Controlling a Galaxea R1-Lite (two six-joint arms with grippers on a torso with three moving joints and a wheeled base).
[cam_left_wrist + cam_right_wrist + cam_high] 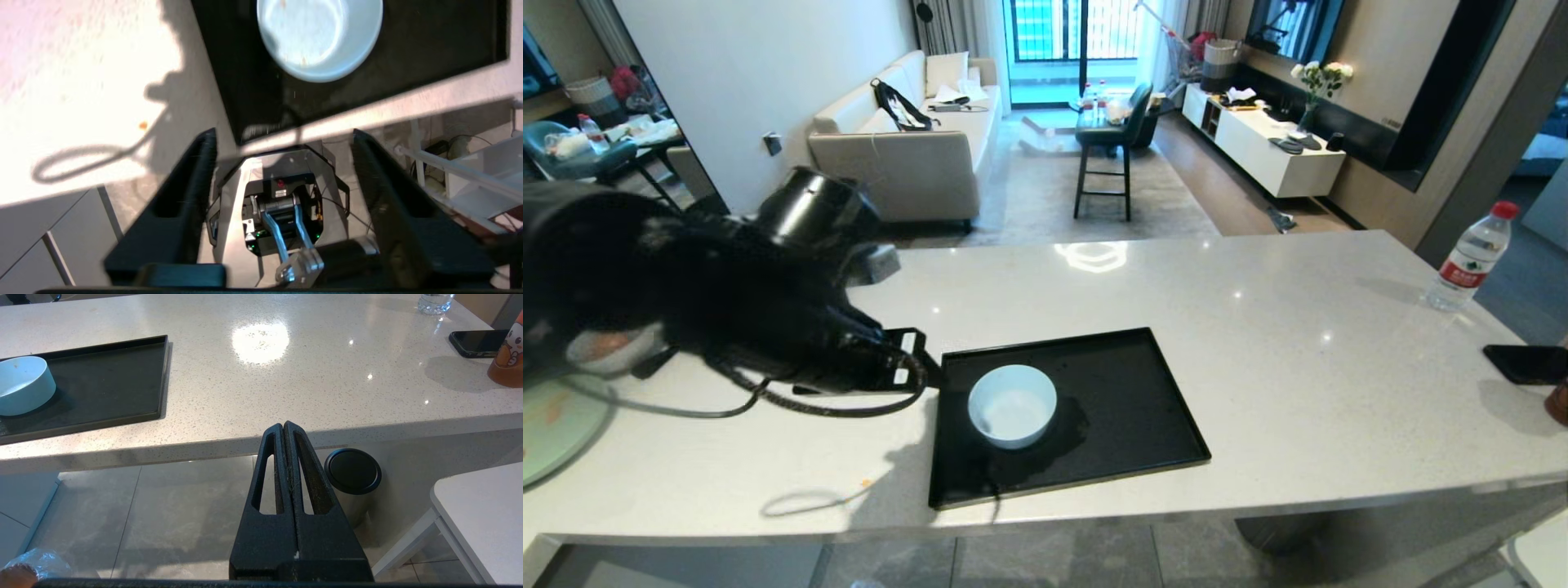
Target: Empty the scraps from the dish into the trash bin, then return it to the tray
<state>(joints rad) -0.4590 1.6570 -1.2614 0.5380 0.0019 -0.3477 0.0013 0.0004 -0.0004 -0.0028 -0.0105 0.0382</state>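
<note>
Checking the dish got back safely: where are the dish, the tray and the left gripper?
dish (1012, 406): head view, inner bottom.
tray (1127, 392): head view, bare floor.
left gripper (282, 136): left wrist view, between fingertips.

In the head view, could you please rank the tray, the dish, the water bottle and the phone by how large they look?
1. tray, clearly largest.
2. dish, standing on the tray.
3. water bottle and phone: look alike; the phone is cut off by the picture's edge, so I won't rank them.
</note>
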